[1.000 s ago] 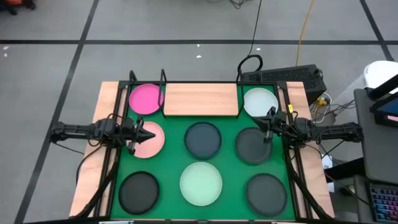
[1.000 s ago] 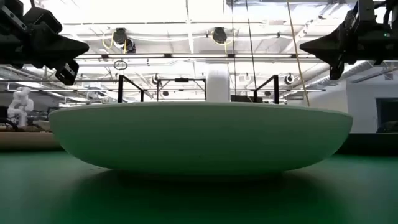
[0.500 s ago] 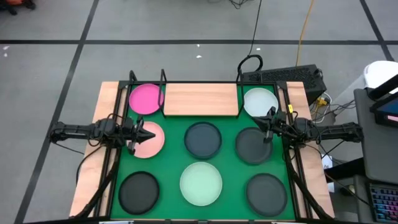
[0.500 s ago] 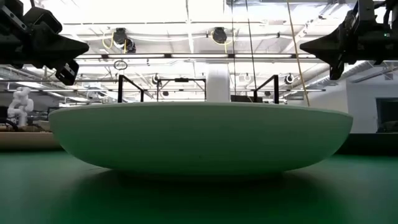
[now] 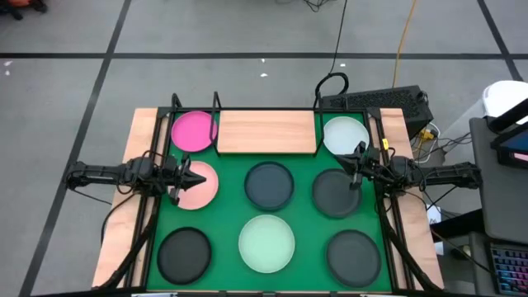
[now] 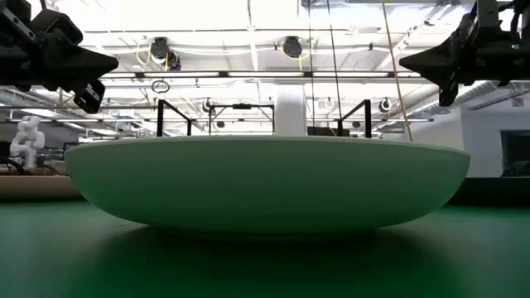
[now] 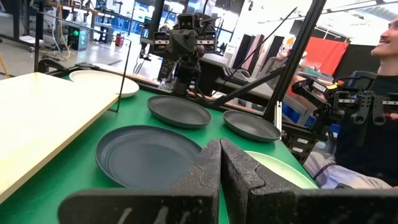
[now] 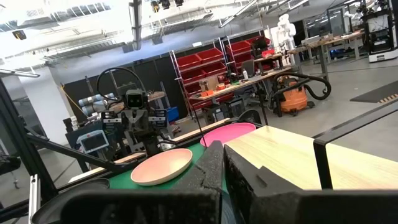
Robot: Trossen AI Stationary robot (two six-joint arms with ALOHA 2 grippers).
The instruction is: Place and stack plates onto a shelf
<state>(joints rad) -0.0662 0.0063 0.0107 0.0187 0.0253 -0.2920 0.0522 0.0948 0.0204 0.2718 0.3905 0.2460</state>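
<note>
The shelf (image 5: 266, 132), a light-wood board in a black wire frame, lies at the table's far edge. A magenta plate (image 5: 193, 130) sits to its left and a white plate (image 5: 345, 134) to its right. On the green mat rest a pale pink plate (image 5: 198, 188), a mint plate (image 5: 266, 242) and several dark plates (image 5: 269, 185). My left gripper (image 5: 198, 177) is shut and hovers above the pale pink plate. My right gripper (image 5: 351, 170) is shut and hovers above the far edge of a dark plate (image 5: 337, 195). In the low view both grippers (image 6: 112, 62) (image 6: 406, 60) hang well above the table.
The mint plate (image 6: 265, 182) fills the low view. Black frame rails run along the table's left and right sides (image 5: 150, 223) (image 5: 388, 223). Wire uprights (image 5: 216, 103) stand at the shelf's far corners. A person (image 7: 373, 130) sits beyond the table's near side.
</note>
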